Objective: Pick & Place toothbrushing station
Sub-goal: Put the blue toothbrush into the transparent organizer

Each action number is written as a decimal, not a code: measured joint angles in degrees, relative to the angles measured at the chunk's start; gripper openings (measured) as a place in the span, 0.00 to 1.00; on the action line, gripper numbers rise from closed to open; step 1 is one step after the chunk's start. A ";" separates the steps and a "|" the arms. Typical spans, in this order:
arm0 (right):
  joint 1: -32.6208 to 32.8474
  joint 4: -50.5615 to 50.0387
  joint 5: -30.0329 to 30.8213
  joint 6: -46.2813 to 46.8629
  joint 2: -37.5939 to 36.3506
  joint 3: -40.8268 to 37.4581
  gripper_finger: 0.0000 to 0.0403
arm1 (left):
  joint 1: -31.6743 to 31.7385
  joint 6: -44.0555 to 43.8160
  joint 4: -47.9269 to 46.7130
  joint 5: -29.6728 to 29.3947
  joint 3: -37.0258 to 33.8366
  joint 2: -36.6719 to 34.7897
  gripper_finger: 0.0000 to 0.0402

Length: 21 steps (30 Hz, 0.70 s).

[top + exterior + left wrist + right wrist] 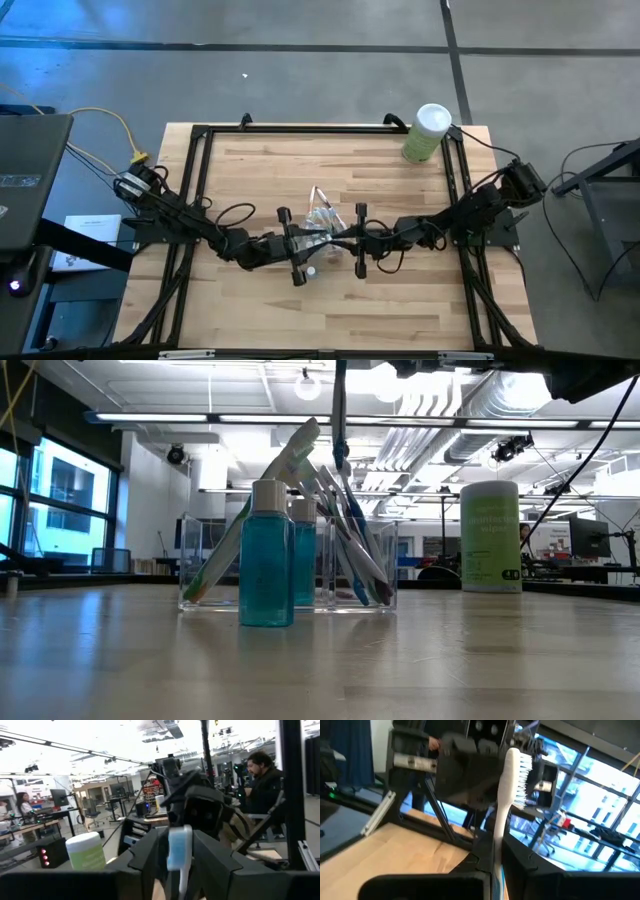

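Right gripper (494,870) is closed on one white toothbrush (507,805), clamped low on its handle, upright with the bristled head on top. Facing it, the left gripper (179,865) has its fingers on either side of a toothbrush, but whether they press on it I cannot tell. Both grippers meet over the middle of the table (450,660).

Below them, nearest the low camera, stands one bottle (266,555) of blue liquid with a white cap. It stands at the one clear holder (190,560), where several pastel toothbrushes (350,540) lean fanned out, too overlapped to count. Farther back, to the right, stands one green canister (490,535) with a white lid.
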 joint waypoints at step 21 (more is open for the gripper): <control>4.51 -38.00 11.49 8.43 -26.64 -4.25 0.02 | -9.37 20.65 2.23 -28.45 0.00 -0.22 0.35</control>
